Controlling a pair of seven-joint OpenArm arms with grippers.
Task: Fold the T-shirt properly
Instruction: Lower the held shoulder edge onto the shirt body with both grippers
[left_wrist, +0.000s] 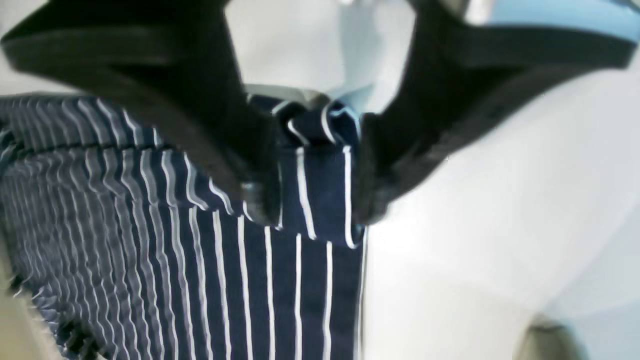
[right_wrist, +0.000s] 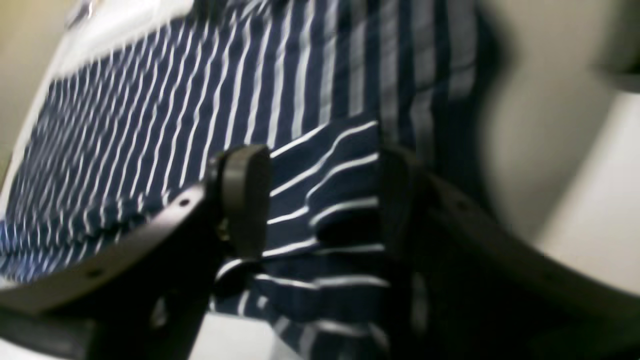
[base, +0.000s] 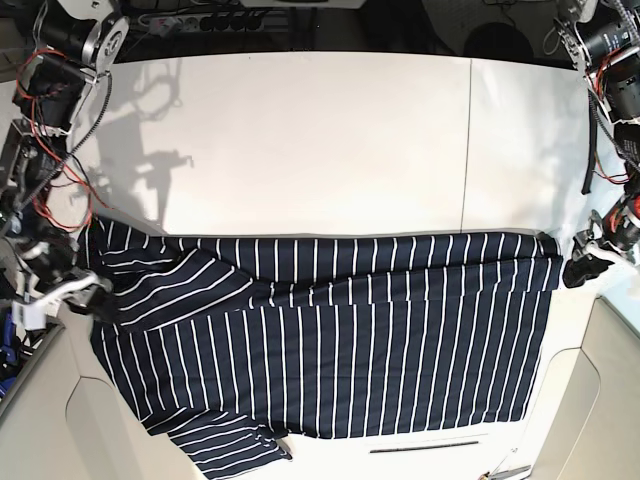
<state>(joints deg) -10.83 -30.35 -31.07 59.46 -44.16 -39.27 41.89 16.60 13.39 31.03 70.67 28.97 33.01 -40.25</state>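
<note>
Both arms sit at opposite ends of the T-shirt (base: 330, 340), which is spread on the white table (base: 300, 140) with a folded band running across its upper edge.

The left gripper (left_wrist: 315, 190) has its jaws parted, with a bunched corner of striped fabric lying on the table below them. The gap is empty, and the pads are above the cloth, not pinching it. The rest of the shirt runs off to one side of the jaws and bare table is on the other, so it's right at the shirt's edge corner.

The right gripper (right_wrist: 325, 210) is much the same: jaws clearly apart, a rumpled fold of stripes lying below the two fingers, and the flat body of the shirt stretching away beyond the tips. It looks more like an open gap above the cloth than a real clamp.

My guess is that the two ends are about to be grabbed so the folded edge stays straight and taut across the width. The lower part and a sleeve are still unfolded.
</note>
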